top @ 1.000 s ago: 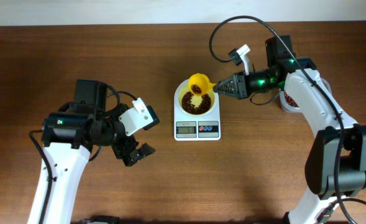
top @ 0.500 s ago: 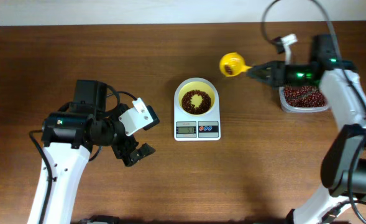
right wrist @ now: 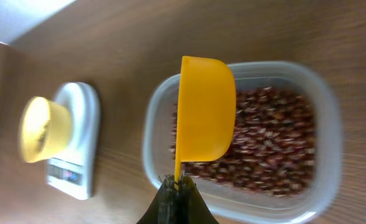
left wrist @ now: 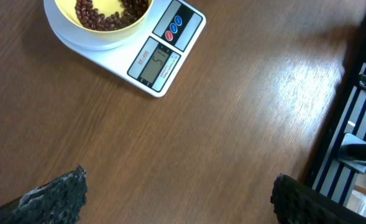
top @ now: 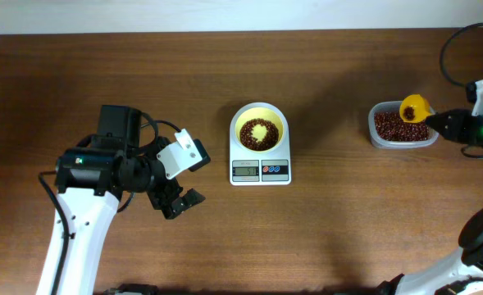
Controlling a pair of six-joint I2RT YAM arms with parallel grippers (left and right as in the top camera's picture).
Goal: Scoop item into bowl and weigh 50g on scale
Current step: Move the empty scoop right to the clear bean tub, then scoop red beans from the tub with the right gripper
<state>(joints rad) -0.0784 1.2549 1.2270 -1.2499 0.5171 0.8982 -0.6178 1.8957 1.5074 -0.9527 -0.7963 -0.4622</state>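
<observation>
Now right end effector (top: 434,120) at tub (top: 371,124)

Robotics lab workstation, wood-grain table (top: 348,238), plain pale wall (top: 225,15), black slatted rack (left wrist: 355,134) beside the table

Centre of desk (top: 323,233): bowl (top: 238,123) on scale (top: 260,171), beans (top: 249,135) inside. Well right of scale: tub (top: 375,139), scoop (top: 413,107) over it in right end effector (right wrist: 176,184). Left of scale: left end effector (top: 181,202).

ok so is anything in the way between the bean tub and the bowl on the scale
Nothing visible: only bare table lies between the tub and the bowl. The right tool holds the scoop over the tub.
</observation>
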